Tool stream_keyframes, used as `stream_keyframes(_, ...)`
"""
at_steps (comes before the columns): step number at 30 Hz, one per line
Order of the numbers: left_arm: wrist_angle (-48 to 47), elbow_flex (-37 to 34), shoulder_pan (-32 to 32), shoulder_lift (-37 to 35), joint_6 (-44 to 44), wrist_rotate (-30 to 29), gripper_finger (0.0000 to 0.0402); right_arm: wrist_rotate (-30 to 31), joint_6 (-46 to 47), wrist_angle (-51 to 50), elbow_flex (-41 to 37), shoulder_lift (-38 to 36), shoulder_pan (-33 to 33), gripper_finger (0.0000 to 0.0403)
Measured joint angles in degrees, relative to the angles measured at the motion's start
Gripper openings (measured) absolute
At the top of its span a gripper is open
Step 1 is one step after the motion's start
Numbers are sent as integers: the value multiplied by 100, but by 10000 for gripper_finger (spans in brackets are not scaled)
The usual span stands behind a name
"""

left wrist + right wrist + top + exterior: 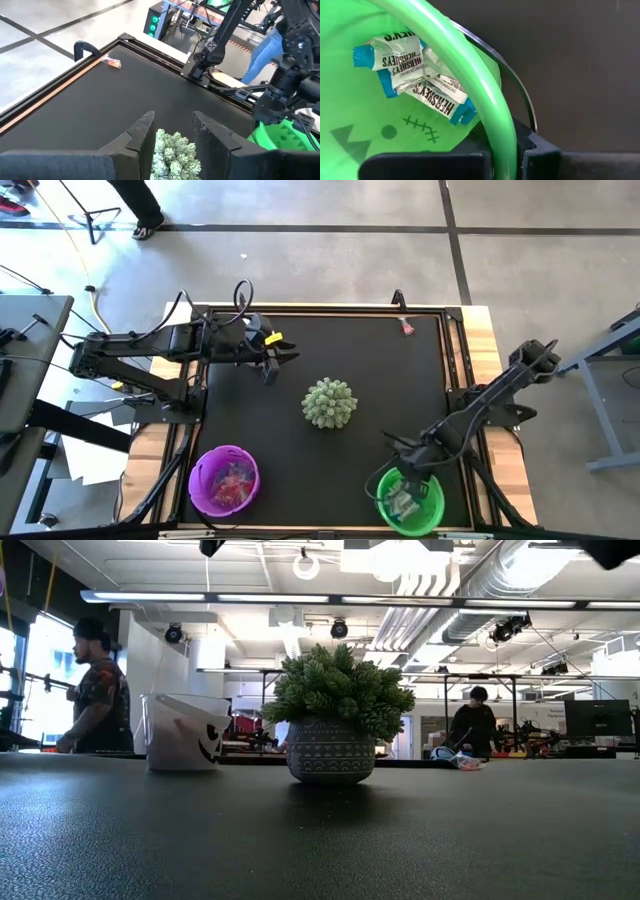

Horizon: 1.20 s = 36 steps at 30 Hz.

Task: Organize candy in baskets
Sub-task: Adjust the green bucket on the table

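Observation:
The green basket (pixel 411 502) stands near the table's near right edge, with blue-and-silver candy (pixel 410 65) lying inside it. My right gripper (pixel 412 476) is at its far rim and is shut on it. The purple basket (pixel 225 479) stands near the near left edge and holds red-wrapped candy (pixel 232 480). The white basket (pixel 185 732) shows only in the low view, far left on the table. One red candy (pixel 407 327) lies by the far right corner. My left gripper (pixel 272 361) hovers open over the far left, holding nothing. My right gripper has the green basket's rim (pixel 501 131) between its fingers, one finger (pixel 427 166) inside the basket and one (pixel 542 157) outside. It comes from above, pointing down. The basket stands on the table.
A spiky pale-green ball in a grey pot (pixel 329 403) stands at the middle of the black mat. A raised frame (pixel 447 350) borders the mat. The green basket's thin wire handle (pixel 519 92) hangs outside its rim. People (pixel 100 690) are in the room beyond the table.

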Motion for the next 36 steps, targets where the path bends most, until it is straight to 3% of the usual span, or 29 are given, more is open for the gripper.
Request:
stream_keyframes(15, 0, 0, -102, 0, -4, 7, 113, -39, -1864, 400, 0, 11, -1025, 8)
stream_keyframes(23, -109, 0, -102, 0, 103, 278, 113, -49, -2023, 689, 0, 235, -1393, 8)
stream_keyframes(30, -359, 0, -102, 0, 106, 330, 113, -550, -2061, 872, 9, 517, -1573, 8)
stream_keyframes(36, -527, -2, -102, -37, 109, 330, 113, -602, -2021, 832, 126, 540, -1603, 9)
